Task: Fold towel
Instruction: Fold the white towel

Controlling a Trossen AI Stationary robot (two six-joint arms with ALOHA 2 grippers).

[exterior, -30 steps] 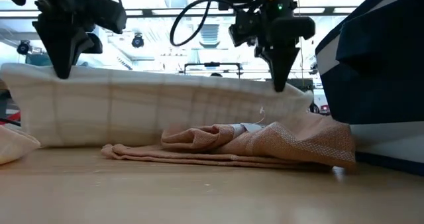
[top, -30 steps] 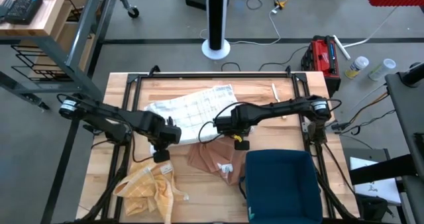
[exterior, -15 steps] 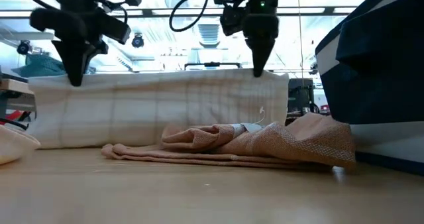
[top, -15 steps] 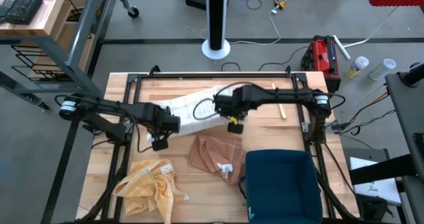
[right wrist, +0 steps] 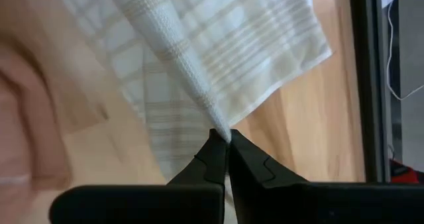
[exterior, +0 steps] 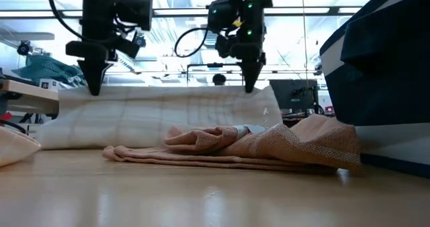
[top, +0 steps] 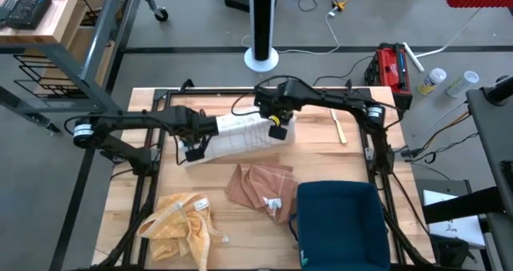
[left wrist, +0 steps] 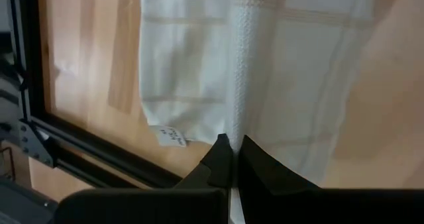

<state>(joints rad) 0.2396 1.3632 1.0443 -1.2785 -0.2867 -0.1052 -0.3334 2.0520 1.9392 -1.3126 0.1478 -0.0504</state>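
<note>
As both arms carry the edge toward the far side, high view shows the towel [top: 240, 135] now doubled, left gripper [top: 195, 151] and right gripper [top: 277, 130] above it. Low view: lifted edge farther away than 1 s ago. Wrist views: both jaws pinch towel edge; release comes next.

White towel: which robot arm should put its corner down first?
Neither, probably. Left gripper and right gripper are each shut on an end of the towel, held level in the low view. Lowering both together looks best.
</note>
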